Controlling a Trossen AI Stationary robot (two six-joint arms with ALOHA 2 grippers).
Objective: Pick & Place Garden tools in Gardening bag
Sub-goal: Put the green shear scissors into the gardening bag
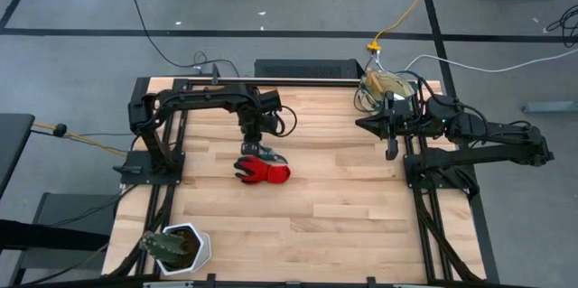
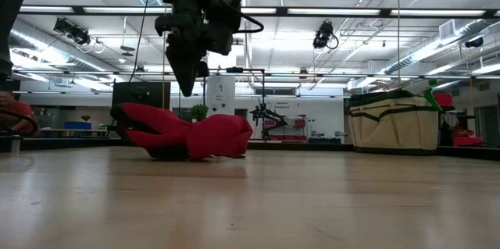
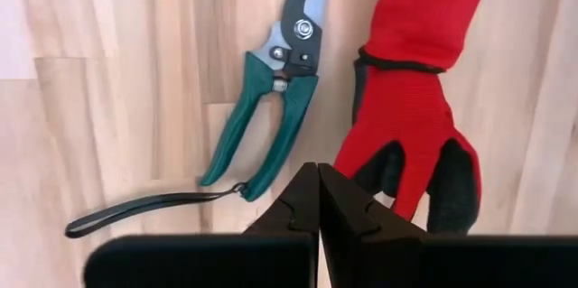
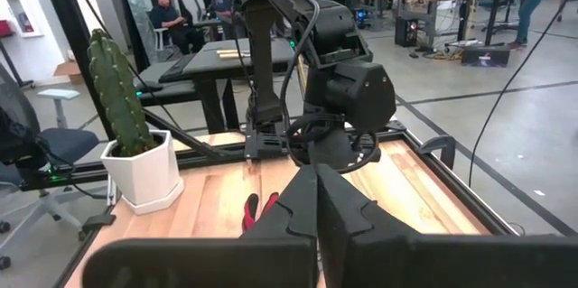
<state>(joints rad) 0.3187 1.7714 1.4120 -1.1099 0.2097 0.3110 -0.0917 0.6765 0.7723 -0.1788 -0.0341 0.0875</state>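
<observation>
Pressed-together dark fingers of the left gripper [image 3: 318,199] hang above the wooden table [image 1: 343,198], over a red fabric glove with black fingertips [image 3: 411,98] and green-handled metal pruning shears [image 3: 271,98] lying just beside it. Right gripper [image 1: 390,151], likewise closed on nothing, waits near the beige canvas gardening bag with green trim [image 2: 393,122] at the table's far right corner. White hexagonal pot with a green cactus [image 1: 176,248] stands at the near left corner.

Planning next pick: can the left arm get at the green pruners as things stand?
Probably yes. The left gripper, shut, hovers above the green pruners, which lie uncovered on the table beside the red glove; nothing blocks a descent.
</observation>
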